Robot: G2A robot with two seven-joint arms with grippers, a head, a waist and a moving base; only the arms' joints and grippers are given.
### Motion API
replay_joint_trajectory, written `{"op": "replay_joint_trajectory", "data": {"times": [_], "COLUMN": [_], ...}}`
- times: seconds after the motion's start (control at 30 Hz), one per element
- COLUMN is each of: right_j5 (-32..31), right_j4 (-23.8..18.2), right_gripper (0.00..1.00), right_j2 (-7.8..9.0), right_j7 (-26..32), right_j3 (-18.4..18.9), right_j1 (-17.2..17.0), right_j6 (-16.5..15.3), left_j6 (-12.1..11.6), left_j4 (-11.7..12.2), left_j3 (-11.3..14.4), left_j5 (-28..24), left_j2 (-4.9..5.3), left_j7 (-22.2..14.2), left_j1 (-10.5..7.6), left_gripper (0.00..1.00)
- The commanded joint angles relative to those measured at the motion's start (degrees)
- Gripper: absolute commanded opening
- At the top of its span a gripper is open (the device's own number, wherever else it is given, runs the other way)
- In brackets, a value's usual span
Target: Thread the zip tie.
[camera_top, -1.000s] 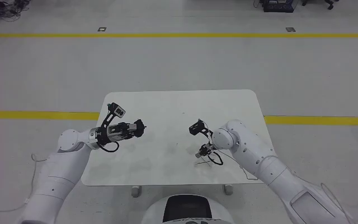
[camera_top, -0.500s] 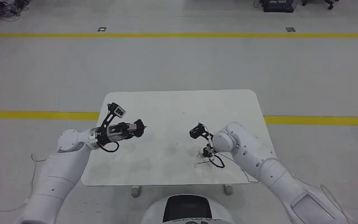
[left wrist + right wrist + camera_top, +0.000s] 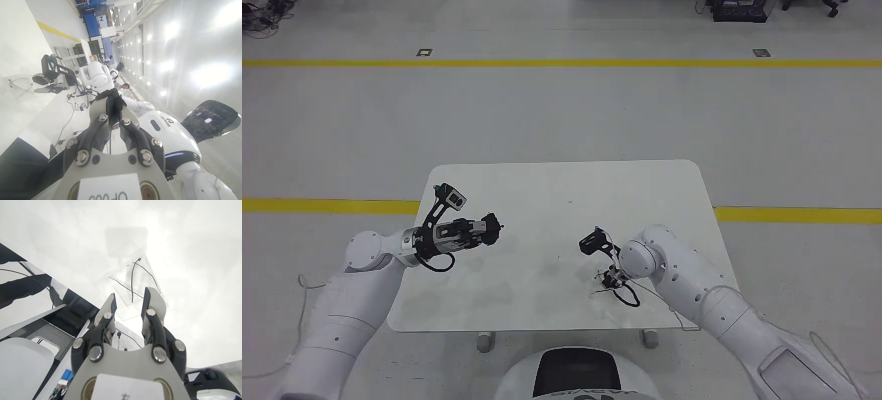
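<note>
Right gripper (image 3: 130,294) has its jaws spread fairly wide with nothing between them, and it hangs just over the black zip ties (image 3: 132,275). The ties lie crossed over each other on a clear plastic sheet (image 3: 121,291) on the white table (image 3: 542,190). In the top view that's all lower right of centre, close to the table's bottom edge. In the right wrist view the ties sit mid-frame, just past the fingertips and apart from them. Left gripper (image 3: 112,98) is pinched together at the tips. There's something dark bunched there, but honestly I can't tell if it's holding anything. It's left of centre in the top view, well apart from the ties.
</note>
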Motion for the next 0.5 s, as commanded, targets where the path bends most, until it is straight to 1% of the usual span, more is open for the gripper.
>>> {"op": "replay_joint_trajectory", "data": {"times": [0.0,0.2,0.37,0.4,0.43,0.47], "right_j5": [0.14,0.05,-0.77,-1.01,-1.08,-1.09], "right_j4": [0.61,2.68,4.83,5.26,5.64,6.12], "right_gripper": [0.25,0.21,0.20,0.22,0.22,0.20], "right_j2": [-0.23,-1.03,-1.94,-2.12,-2.29,-2.52], "right_j7": [-0.23,-1.47,-3.00,-3.31,-3.59,-3.90], "right_j3": [-0.39,-1.80,-3.43,-3.75,-4.03,-4.34], "right_j1": [0.19,0.73,1.24,1.32,1.39,1.52], "right_j6": [0.04,0.39,1.23,1.41,1.51,1.56], "left_j6": [0.00,0.00,0.00,0.00,0.00,0.00], "left_j4": [0.00,0.00,0.00,0.00,0.00,0.00], "left_j3": [0.00,0.00,0.00,0.00,0.00,0.00], "left_j5": [0.00,0.00,0.00,0.00,0.00,0.00], "left_j2": [0.00,0.00,0.00,0.00,0.00,0.00], "left_j7": [0.00,0.00,0.00,0.00,0.00,0.00], "left_j1": [0.00,0.00,0.00,0.00,0.00,0.00], "left_gripper": [0.00,0.00,0.00,0.00,0.00,0.00]}}
